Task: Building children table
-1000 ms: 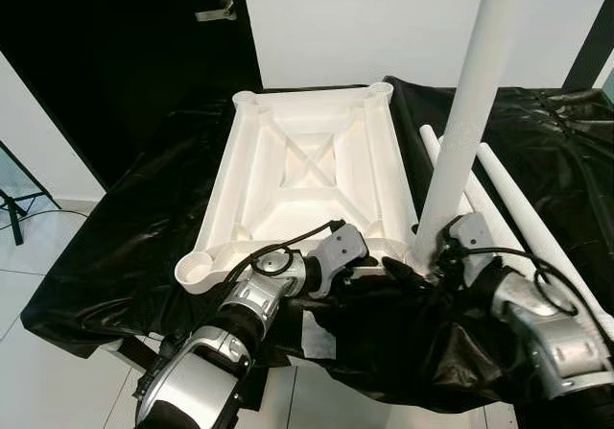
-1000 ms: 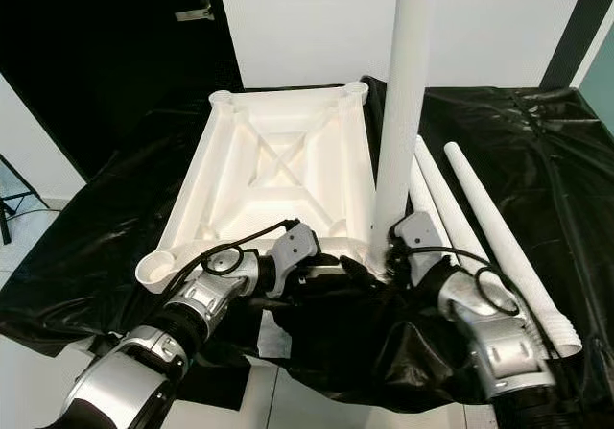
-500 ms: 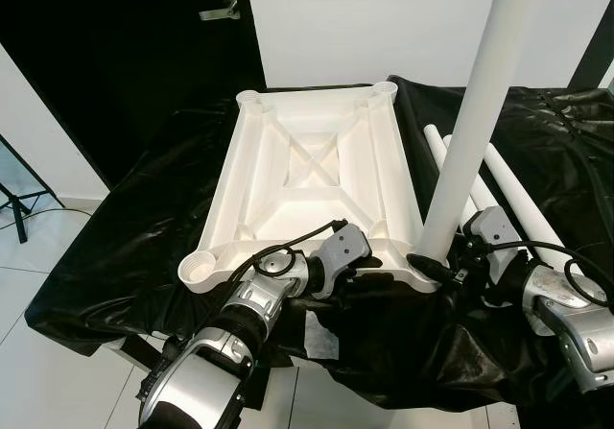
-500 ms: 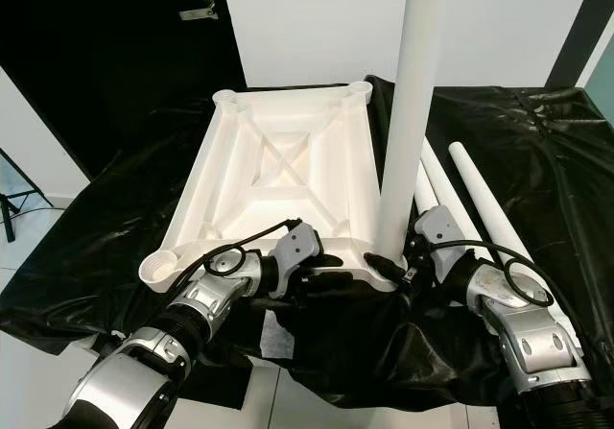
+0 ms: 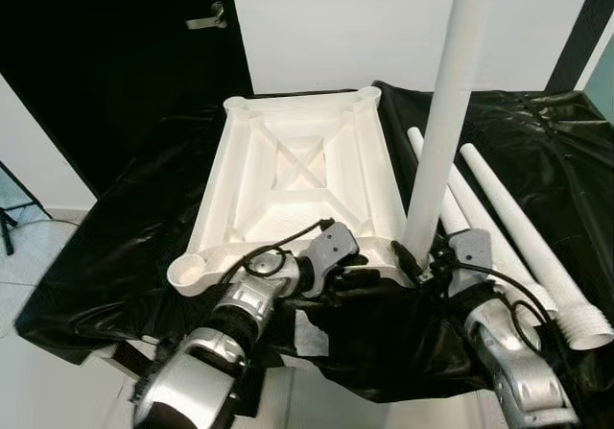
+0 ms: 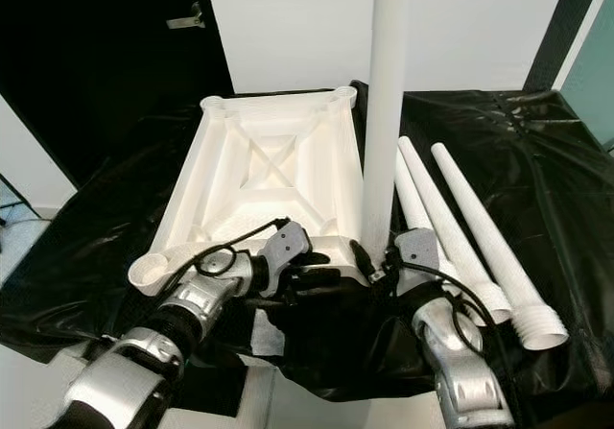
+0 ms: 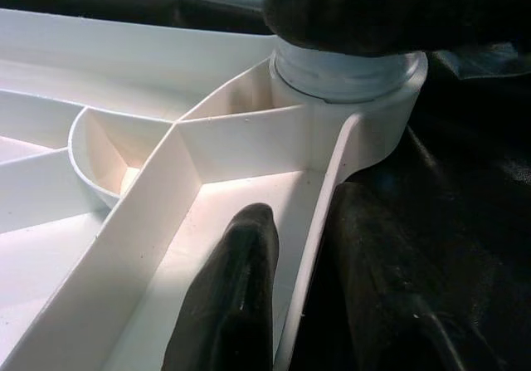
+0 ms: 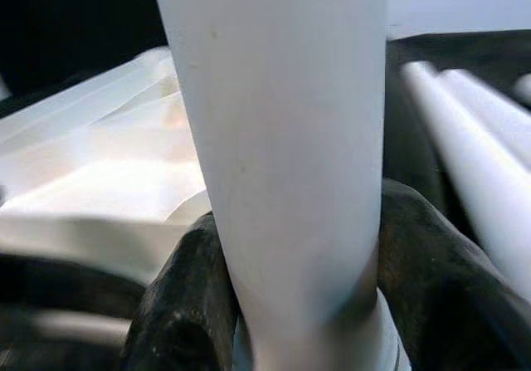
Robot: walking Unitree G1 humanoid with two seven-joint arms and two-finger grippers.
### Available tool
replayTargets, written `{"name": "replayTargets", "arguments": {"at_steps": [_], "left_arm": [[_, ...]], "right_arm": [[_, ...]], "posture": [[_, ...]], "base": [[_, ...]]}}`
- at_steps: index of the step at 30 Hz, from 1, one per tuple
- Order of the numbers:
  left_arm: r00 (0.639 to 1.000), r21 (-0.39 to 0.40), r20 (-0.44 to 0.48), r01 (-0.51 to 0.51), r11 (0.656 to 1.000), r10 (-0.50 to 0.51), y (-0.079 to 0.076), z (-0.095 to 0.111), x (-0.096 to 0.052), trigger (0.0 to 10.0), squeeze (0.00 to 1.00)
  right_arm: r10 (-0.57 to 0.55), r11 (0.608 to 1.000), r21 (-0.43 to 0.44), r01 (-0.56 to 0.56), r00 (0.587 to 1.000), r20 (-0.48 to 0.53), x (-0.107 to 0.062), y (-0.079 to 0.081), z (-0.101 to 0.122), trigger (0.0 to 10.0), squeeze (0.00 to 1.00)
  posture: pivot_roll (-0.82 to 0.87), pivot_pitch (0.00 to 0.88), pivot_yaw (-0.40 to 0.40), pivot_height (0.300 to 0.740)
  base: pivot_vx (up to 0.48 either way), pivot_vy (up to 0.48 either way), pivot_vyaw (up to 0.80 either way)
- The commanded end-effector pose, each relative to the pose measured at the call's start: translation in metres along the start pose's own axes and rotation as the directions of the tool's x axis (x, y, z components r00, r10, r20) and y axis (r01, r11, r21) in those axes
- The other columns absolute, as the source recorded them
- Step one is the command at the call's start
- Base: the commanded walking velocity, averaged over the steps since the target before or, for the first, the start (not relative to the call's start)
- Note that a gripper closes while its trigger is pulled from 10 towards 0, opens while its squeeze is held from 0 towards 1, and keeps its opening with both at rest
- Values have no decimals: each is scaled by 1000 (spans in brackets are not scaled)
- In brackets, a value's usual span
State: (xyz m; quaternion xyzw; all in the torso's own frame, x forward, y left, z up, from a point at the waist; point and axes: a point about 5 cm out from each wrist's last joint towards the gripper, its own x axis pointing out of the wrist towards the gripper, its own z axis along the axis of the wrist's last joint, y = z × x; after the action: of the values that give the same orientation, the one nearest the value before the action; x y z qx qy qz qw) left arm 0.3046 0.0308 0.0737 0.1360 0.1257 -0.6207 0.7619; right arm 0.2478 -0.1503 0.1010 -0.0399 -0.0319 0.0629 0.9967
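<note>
A: Which step is shown?

B: Fitting a leg. The inverted tabletop [image 5: 297, 184] lies on the black-draped worktop [image 5: 115, 227]; the upright leg [image 5: 443, 122] stands in its near right corner socket [image 7: 348, 97]. The right claw [image 8: 290, 321] is clamped round the leg's base — one finger each side. The left claw [image 7: 307, 305] pinches the tabletop's near rim, closed on it, steadying the frame.

A: And next?

B: Probably twisting or pressing the leg fully home while keeping it vertical — then fetching one of the spare legs [image 5: 523, 227] lying just right of the tabletop, for an open socket [image 5: 190, 274].
</note>
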Motion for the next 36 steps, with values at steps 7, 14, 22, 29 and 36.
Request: {"name": "replayTargets", "arguments": {"at_steps": [7,14,22,29,36], "left_arm": [[979,-116,-137,135,984,-151,-34,-41,9,10000,0],[980,-119,-134,130,984,-145,-34,-40,10,10000,0],[981,-123,-134,127,984,-143,-35,-42,10,10000,0],[981,-121,-133,125,985,-140,-34,-41,10,10000,0],[980,-119,-137,129,984,-145,-34,-42,9,10000,0]], "right_arm": [[-260,966,-11,259,965,-38,7,-14,-9,0,0],[-214,977,-34,212,976,-36,12,-9,-8,3490,0],[-99,991,-88,98,995,-7,22,-21,0,10000,1000],[109,981,-161,-111,994,-20,28,-35,9,10000,0],[388,891,-209,-404,914,-115,23,-39,16,3804,0]], "posture": [[-83,0,44,740],[-77,0,38,740],[-86,0,36,740],[-91,0,39,740],[-96,0,46,740]], "base": [[0,0,0],[0,0,0],[0,0,0],[0,0,0],[0,0,0]]}}
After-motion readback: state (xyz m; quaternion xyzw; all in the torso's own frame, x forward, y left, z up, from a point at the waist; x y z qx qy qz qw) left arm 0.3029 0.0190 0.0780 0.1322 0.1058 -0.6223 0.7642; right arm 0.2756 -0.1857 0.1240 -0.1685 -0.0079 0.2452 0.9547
